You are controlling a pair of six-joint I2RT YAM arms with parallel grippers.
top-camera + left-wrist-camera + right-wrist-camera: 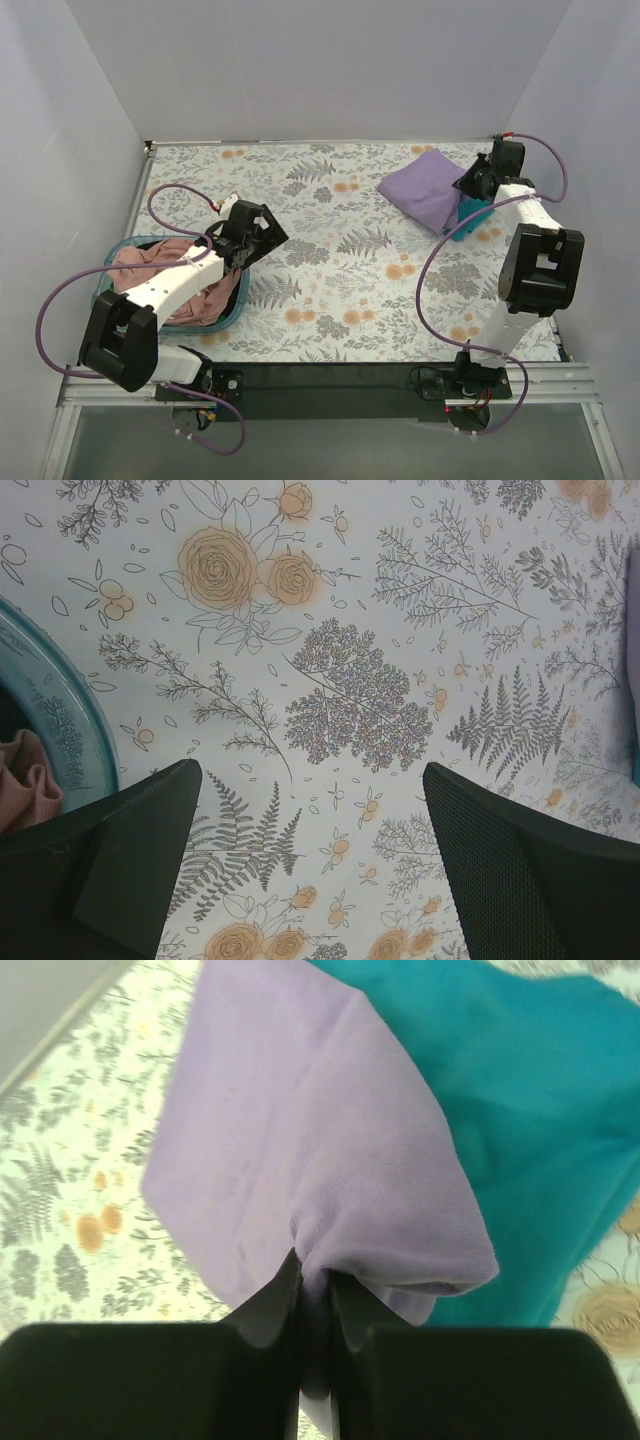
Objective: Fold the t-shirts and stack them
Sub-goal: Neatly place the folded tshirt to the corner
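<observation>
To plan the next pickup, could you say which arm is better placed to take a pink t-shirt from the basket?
Likely left: the open left gripper hovers beside the teal basket of pink t-shirts, while the right gripper pinches the lavender t-shirt.

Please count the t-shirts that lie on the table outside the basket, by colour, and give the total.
Lavender-purple t-shirt: 1
Teal-blue t-shirt: 1
Total: 2
The pink cloth in the teal basket is bunched; its count cannot be told.

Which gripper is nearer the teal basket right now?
Left. The left gripper hovers open just beside the basket rim; the right gripper is far across the table, shut on the lavender t-shirt.
</observation>
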